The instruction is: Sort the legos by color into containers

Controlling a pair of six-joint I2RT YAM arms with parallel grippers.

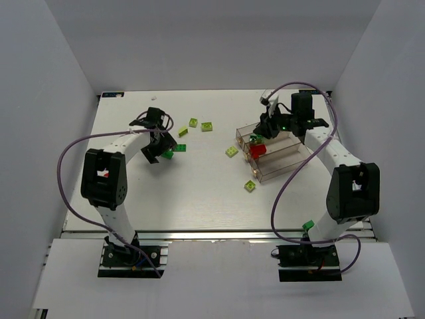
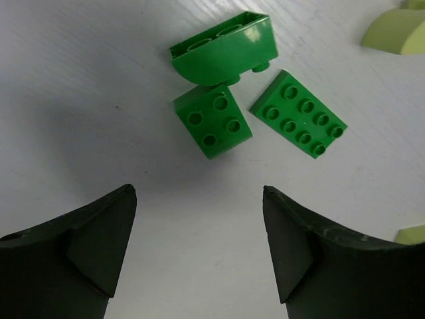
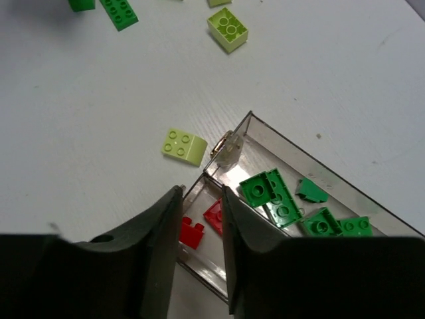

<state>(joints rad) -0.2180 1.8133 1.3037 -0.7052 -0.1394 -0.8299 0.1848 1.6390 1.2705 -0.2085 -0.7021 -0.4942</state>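
Upper centre of the left wrist view, three green studded plastic bricks [image 2: 212, 123] lie ahead of the spread, empty left gripper [image 2: 198, 196], likely its next pick; the right gripper [image 3: 201, 193], narrowly parted and empty, hangs over the clear smoky tray [image 3: 319, 161]

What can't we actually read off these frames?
- Right wrist view: the red bricks sit partly behind the right gripper's fingers, so their count is unclear, and so is any contact.
- Left wrist view: the lime pieces are cut off by the frame's edge.
- Top view: the tray's contents are too small to count, and its far end lies under that gripper.
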